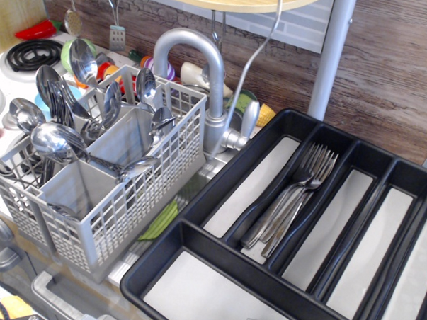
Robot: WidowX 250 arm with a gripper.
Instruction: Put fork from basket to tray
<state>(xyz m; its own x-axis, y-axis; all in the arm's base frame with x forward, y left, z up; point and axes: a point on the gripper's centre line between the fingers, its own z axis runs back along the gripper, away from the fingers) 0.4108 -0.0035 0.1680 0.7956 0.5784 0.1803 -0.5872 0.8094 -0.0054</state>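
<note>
The jaws are out of view above the top edge. Leftmost, the basket (119,212) holds spoons (51,140). A fork (251,69) hangs in midair beside the faucet (203,74), above the tray (219,185).

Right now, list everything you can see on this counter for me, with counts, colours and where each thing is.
fork: one, shiny steel, hanging in the air beside the faucet, top end at the frame's upper edge
basket: one, light grey lattice, left
spoons: many, steel, upright in the basket
tray: one, black with pale grey bottoms, right
forks in tray: several, steel, second long compartment from the left
faucet: one, grey metal, between basket and tray
stove burners: two, black coils, far left
gripper: only a dark tip shows at the top edge; state unclear
</note>
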